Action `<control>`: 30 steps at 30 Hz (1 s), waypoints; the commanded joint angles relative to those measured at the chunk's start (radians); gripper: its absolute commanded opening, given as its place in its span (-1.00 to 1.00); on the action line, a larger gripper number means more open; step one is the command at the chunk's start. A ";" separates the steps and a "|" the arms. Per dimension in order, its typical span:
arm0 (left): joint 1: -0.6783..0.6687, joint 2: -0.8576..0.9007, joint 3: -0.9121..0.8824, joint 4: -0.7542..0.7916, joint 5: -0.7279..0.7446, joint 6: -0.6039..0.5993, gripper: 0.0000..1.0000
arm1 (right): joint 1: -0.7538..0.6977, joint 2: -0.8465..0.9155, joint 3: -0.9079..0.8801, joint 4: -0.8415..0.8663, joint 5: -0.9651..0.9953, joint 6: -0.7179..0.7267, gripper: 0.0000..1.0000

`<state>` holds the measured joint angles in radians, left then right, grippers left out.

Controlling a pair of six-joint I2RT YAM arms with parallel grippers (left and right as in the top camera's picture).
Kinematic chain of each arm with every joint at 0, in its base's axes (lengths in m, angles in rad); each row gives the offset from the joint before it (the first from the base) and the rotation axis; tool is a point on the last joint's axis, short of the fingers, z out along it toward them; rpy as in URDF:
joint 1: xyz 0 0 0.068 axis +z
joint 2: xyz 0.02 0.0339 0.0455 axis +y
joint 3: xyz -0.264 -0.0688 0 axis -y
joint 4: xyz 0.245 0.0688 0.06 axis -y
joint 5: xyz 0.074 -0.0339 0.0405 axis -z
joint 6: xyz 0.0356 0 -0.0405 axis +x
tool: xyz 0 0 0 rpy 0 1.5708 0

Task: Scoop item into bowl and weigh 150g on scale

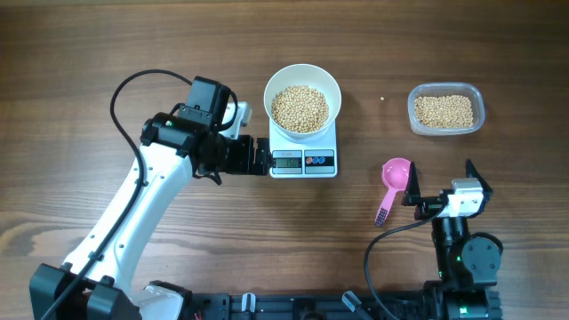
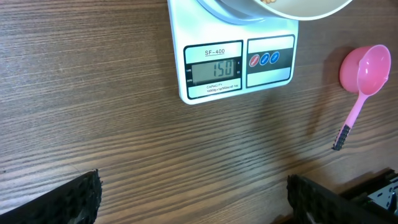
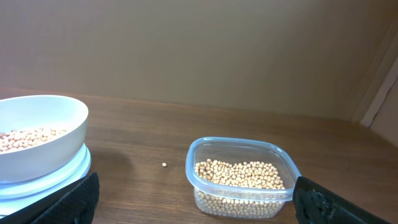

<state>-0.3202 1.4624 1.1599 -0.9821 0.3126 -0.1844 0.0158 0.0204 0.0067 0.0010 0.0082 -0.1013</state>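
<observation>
**Left end effector [image 1: 260, 156] and right end effector [image 1: 443, 178] both released, bowl [image 1: 302, 73] on the scale [image 1: 302, 164]**

At the left, the left end effector points mostly down with its jaws spread wide and nothing between them. Its tips lie close beside the scale's left edge. The white scale stands at the middle of the table [image 1: 107, 36], and its display [image 2: 214, 68] reads 150 (legible only from the left wrist). The white bowl rests on the far part of the scale, holding a mound of beans [image 1: 300, 108]. To the right of the scale a pink scoop [image 1: 396, 173] lies on the table, cup toward the far side and handle pointing near. One stray bean [image 1: 383, 99] lies on the wood between the bowl and the clear tub [image 1: 412, 108]. The tub sits at the far right and holds more beans. Near of the tub, just right of the scoop, the right end effector also has its jaws spread, grasping nothing.
</observation>
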 commanded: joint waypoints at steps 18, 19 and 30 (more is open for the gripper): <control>0.003 0.006 -0.002 -0.010 0.005 0.020 1.00 | -0.004 0.005 -0.002 0.005 -0.005 0.015 0.99; 0.003 0.006 -0.002 -0.009 0.005 0.020 1.00 | -0.004 0.005 -0.002 0.005 -0.005 0.015 0.99; 0.003 0.006 -0.002 -0.008 0.005 0.020 1.00 | -0.004 0.005 -0.002 0.005 -0.005 0.015 1.00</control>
<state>-0.3202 1.4624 1.1599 -0.9897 0.3126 -0.1844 0.0158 0.0204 0.0067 0.0010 0.0082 -0.1013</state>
